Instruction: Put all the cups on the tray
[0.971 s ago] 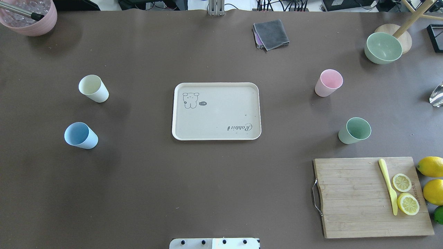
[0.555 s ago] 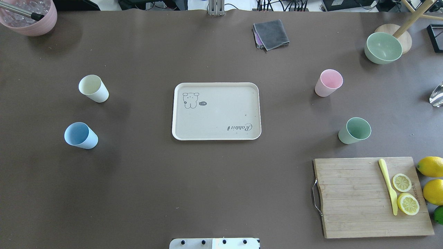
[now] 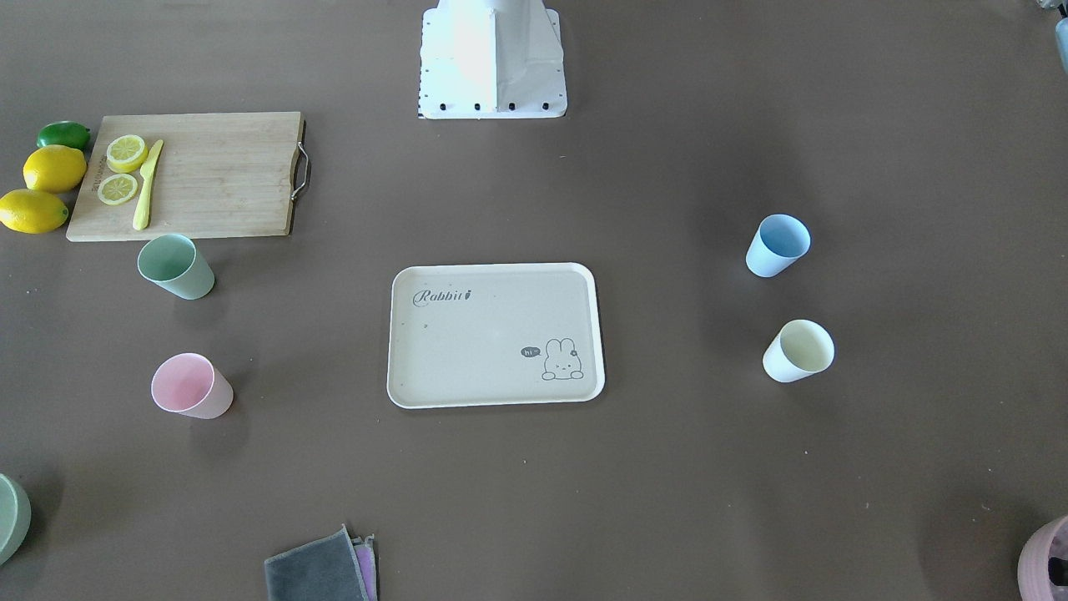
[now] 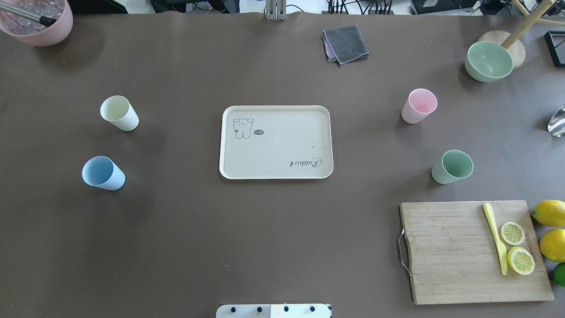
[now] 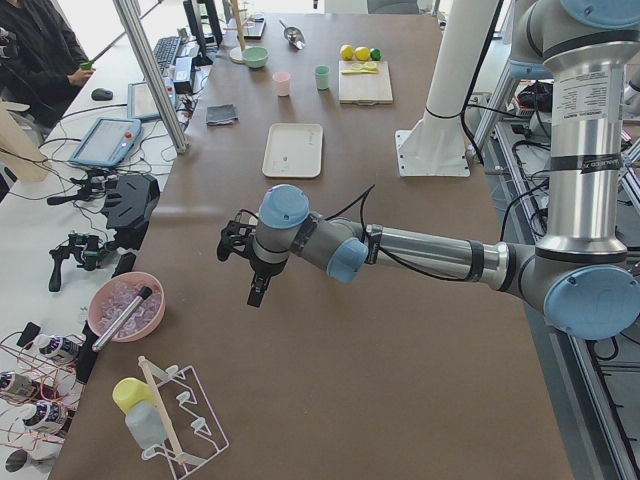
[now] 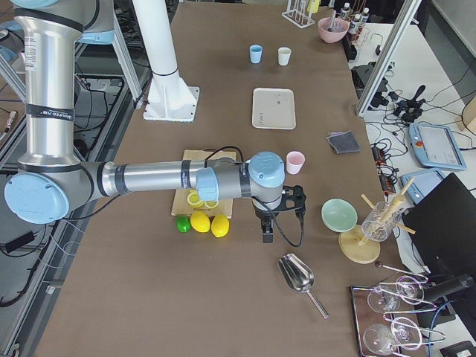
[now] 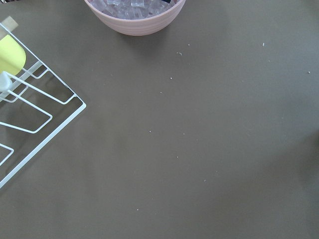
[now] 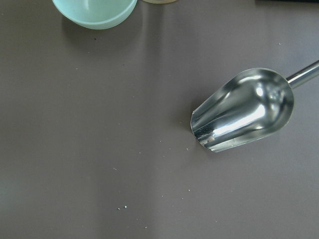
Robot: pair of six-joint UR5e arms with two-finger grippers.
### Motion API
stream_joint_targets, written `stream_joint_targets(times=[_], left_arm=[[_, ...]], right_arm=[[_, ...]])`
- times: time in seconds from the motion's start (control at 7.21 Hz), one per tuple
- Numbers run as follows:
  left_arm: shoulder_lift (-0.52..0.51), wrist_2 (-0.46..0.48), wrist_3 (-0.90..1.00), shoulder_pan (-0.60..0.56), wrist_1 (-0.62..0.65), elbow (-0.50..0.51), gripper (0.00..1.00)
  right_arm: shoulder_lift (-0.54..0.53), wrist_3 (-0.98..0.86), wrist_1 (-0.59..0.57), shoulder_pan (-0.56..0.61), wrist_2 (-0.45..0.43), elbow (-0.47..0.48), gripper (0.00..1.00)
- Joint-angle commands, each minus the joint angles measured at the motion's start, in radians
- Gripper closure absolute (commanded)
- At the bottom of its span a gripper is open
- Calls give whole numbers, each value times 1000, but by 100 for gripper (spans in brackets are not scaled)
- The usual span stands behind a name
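The beige Rabbit tray lies at the table's middle with nothing on it. The cream cup and blue cup stand to its left, the pink cup and mint green cup to its right. All are upright on the table. My left gripper shows only in the exterior left view, far out past the cups near the pink bowl. My right gripper shows only in the exterior right view, beyond the lemons. I cannot tell whether either is open or shut.
A wooden cutting board with lemon slices and a yellow knife lies front right, with whole lemons beside it. A green bowl, a grey cloth, a pink ice bowl, a metal scoop and a wire rack stand around the edges.
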Motion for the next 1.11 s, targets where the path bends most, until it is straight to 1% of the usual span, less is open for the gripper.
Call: stream_joint_targets(times=[0.0,0.14,0.42,0.55,0.69,0.97], left_arm=[[0,12,-130,8,-102,10,2],[-1,12,-151,21,-113,19,2],[-29,10,-170,38,-112,19,2],[-32,10,-187,48,-112,19,2],[-32,10,-193,48,-112,18,2],[-32,9,-192,48,-113,18,2]], right_arm=[[4,46,58,-45,21,27,0],[4,195,135,-103,30,27,0],[3,544,377,-279,31,27,0],[13,649,425,-345,13,44,0],[12,694,427,-413,-54,75,0],[9,725,427,-506,-126,78,0]])
